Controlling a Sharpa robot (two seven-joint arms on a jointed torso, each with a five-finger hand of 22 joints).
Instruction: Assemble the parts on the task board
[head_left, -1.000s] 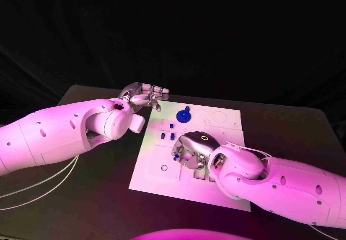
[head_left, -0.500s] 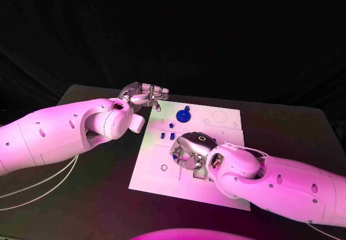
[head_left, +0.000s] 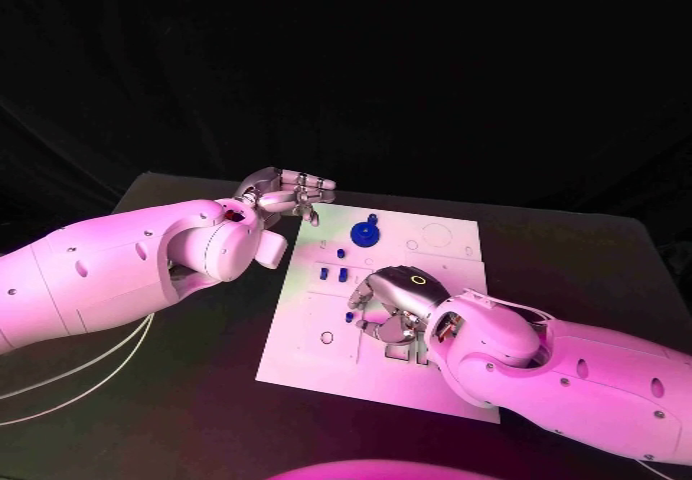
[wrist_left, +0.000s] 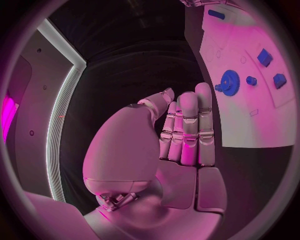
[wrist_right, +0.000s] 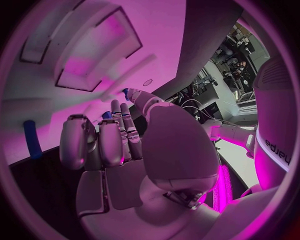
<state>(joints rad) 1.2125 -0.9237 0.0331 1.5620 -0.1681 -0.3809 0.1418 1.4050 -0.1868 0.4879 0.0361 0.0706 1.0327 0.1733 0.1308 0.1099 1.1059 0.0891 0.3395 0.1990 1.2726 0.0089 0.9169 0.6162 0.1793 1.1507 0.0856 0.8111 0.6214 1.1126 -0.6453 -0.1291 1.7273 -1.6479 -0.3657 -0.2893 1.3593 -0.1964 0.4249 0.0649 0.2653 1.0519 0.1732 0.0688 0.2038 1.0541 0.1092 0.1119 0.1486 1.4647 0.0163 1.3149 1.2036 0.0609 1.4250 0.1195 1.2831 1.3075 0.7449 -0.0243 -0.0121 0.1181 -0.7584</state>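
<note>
Robot hands at the white board

We see the right robot hand (head_left: 392, 303) curled, hovering over the board (head_left: 310, 335) centre; the left robot hand (head_left: 289, 190), fingers together, empty, hovers at its 11 o'clock corner near the blue gear (head_left: 366, 234).

One white task board (head_left: 433, 385) on one desk (head_left: 173, 420). Visible blue parts: one gear (head_left: 366, 234), two small blocks (head_left: 323, 273) (head_left: 343, 271), several pegs. Two hands: left hand (head_left: 286, 190), right hand (head_left: 392, 300).

No legible text — partial lettering only
</note>
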